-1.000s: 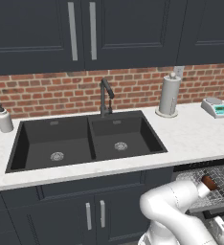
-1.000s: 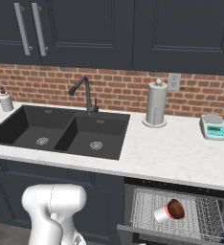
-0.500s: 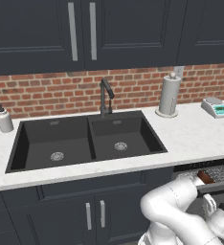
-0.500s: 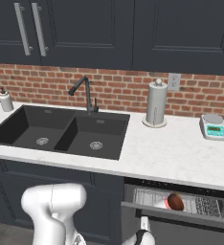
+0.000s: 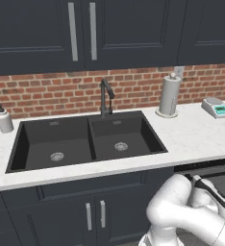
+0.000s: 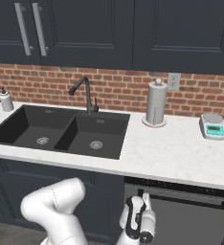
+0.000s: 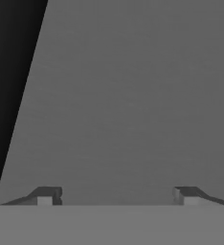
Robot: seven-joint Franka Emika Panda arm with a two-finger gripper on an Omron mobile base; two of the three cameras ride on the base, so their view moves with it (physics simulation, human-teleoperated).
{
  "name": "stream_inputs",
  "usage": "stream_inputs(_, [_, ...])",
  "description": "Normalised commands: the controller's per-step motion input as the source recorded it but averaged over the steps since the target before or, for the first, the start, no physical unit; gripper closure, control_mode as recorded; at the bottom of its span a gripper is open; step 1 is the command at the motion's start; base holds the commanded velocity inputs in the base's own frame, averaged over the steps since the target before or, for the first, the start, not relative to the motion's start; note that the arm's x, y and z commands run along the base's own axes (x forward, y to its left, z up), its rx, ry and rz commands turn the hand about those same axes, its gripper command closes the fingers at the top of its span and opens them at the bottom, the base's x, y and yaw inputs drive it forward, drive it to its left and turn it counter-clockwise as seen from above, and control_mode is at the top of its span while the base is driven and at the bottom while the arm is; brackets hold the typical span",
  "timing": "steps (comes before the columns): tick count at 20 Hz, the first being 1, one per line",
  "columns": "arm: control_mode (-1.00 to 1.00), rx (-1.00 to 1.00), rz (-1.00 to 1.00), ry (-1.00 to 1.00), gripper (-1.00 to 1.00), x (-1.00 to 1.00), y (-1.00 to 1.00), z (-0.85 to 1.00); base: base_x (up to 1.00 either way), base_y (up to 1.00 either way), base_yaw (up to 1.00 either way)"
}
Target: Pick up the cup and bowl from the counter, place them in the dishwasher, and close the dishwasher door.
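Basically the hand (image 7: 117, 195) is spread wide, holding nothing, pressed flat against the nearly shut dishwasher door (image 6: 190, 225); a glancing push could leave it unlatched.

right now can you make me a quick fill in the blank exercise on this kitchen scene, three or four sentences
1. The paper-towel roll stands on the counter between the sink and the ____.
2. The dishwasher door is nearly ____.
3. The gripper faces the door panel with its fingers ____.
4. The wall behind the faucet is made of ____.

Missing words: kitchen scale; shut; open; brick
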Motion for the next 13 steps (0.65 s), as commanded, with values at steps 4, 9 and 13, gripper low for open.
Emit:
stream_inputs(4, [-1.00, -0.01, -0.07, 0.14, -1.00, 1.00, 0.33, -0.30, 0.00, 0.00, 0.00])
stream_inputs(9, [-1.00, -0.01, -0.08, 0.07, -1.00, 1.00, 0.32, -0.27, 0.00, 0.00, 0.00])
stream_inputs(13, [-1.00, 0.00, -0.11, 0.00, -1.00, 1.00, 0.15, -0.17, 0.00, 0.00, 0.00])
